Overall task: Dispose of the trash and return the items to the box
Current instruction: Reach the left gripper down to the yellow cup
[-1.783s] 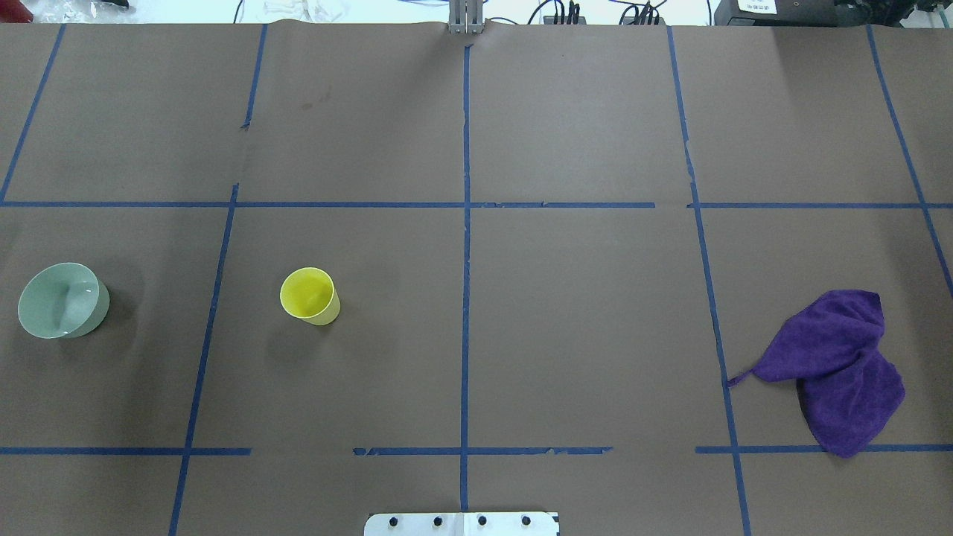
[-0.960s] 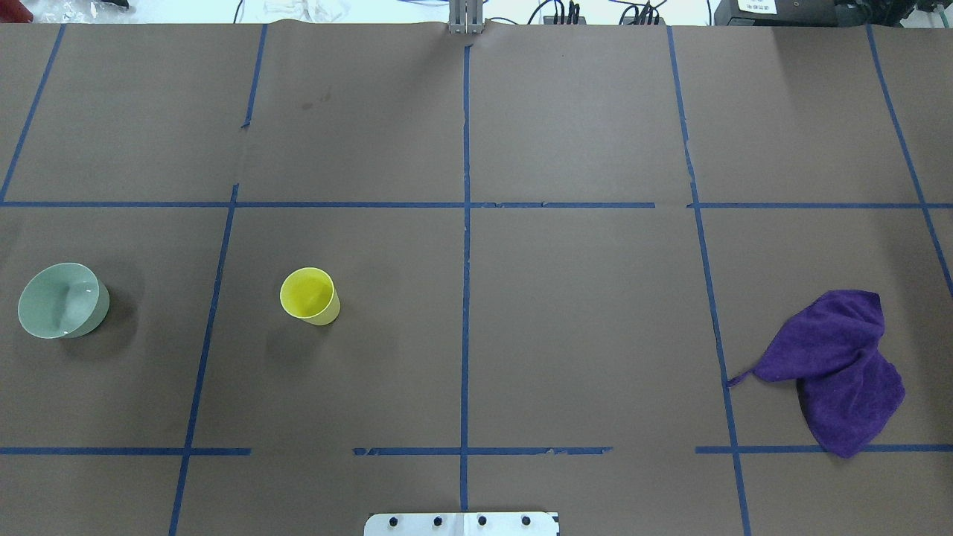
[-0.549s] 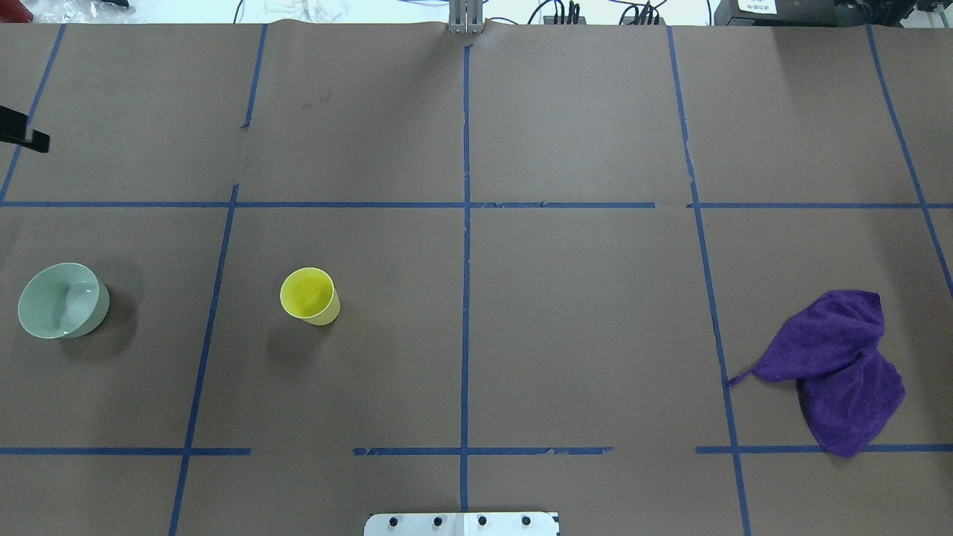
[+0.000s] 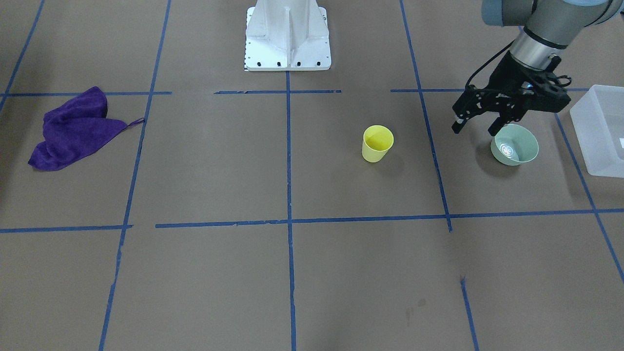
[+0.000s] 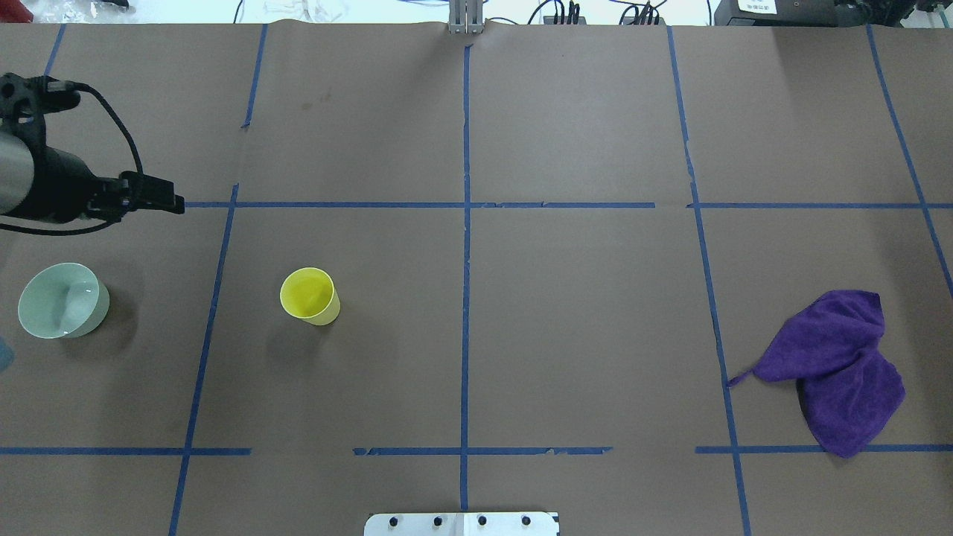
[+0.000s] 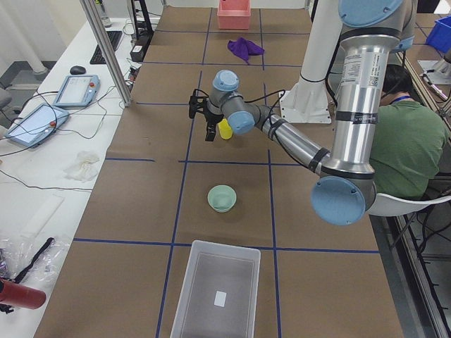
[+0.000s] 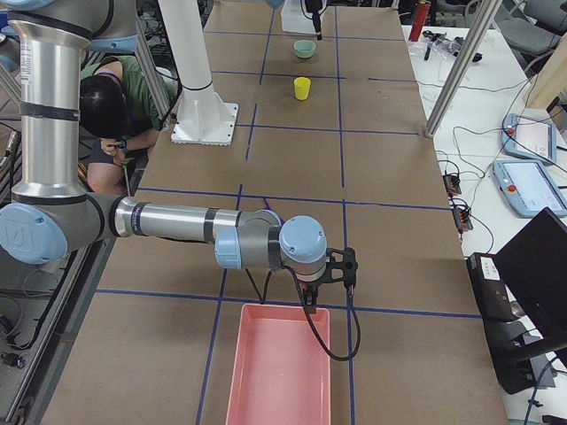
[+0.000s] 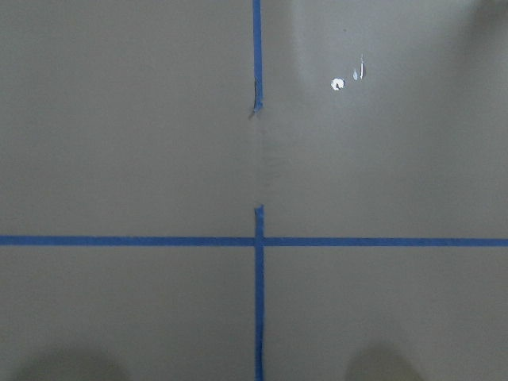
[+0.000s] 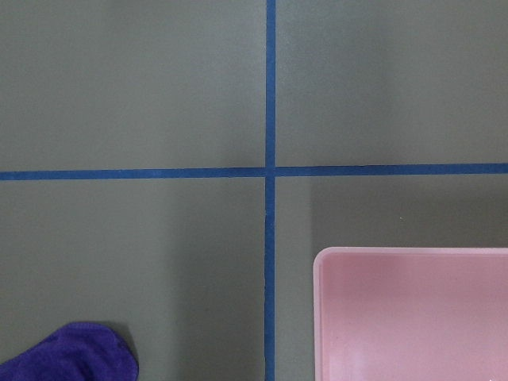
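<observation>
The yellow cup (image 4: 377,143) stands upright, mouth up, on the robot-left half of the desk (image 4: 341,273). It is well apart from the frosted box (image 4: 597,126) at that end. The pale green bowl (image 4: 515,145) sits between them. The left hand (image 4: 474,129) hangs between cup and bowl, fingers apart and empty. The cup lies to its right. The right hand (image 7: 330,297) is far off by the pink bin (image 7: 279,363), and its fingers are apart. The left arm is judged the nearer.

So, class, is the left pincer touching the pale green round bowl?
Apart. The overhead view shows bare brown table between the left pincer and the pale green round bowl.
</observation>
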`<state>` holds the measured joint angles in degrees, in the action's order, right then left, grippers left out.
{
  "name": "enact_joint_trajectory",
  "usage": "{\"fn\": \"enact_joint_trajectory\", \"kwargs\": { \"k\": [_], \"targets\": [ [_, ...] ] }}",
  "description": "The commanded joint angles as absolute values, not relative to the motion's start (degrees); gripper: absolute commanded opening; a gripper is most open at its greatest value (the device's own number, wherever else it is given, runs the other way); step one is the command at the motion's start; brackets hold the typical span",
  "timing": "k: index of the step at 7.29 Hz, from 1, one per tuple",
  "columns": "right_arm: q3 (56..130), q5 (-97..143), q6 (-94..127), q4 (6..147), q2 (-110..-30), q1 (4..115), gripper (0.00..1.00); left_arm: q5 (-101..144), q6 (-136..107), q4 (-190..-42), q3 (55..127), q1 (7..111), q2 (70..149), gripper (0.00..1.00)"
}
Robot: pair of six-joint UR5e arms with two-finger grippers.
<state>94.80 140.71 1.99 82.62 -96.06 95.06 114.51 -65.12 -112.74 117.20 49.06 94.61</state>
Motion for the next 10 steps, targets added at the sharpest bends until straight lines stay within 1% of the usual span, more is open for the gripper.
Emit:
{"fn": "enact_joint_trajectory", "kwargs": {
  "k": [1, 2, 3, 5, 7, 9, 10],
  "targets": [
    [95.01, 141.23, 2.11, 82.62, -95.54, 95.01, 1.00, 105.85, -72.57, -110.67, 116.73, 38.80, 97.80, 0.99],
    [95.01, 142.37, 2.11, 82.70, -95.45, 95.01, 1.00, 103.04, -74.34, -105.43, 116.63, 35.37, 101.39, 0.99],
    [95.01, 143.43, 2.20, 82.71, -95.45, 95.01, 1.00, 100.66, -75.75, -102.16, 114.98, 32.37, 104.12, 0.98],
    [95.27, 143.88, 6.64, 82.62, -95.36, 95.01, 1.00, 100.28, -75.94, -102.30, 112.86, 31.73, 104.50, 0.96],
    [95.89, 144.05, 6.94, 82.62, -95.36, 95.01, 1.00, 100.54, -75.59, -102.57, 110.23, 31.73, 105.64, 0.92],
    [95.89, 144.32, 6.94, 82.70, -95.36, 95.01, 1.00, 100.90, -75.94, -102.57, 110.04, 29.71, 105.73, 0.89],
    [95.89, 144.32, 6.94, 82.62, -95.36, 95.01, 1.00, 100.99, -75.94, -102.57, 110.04, 29.71, 105.91, 0.51]
  ]
}}
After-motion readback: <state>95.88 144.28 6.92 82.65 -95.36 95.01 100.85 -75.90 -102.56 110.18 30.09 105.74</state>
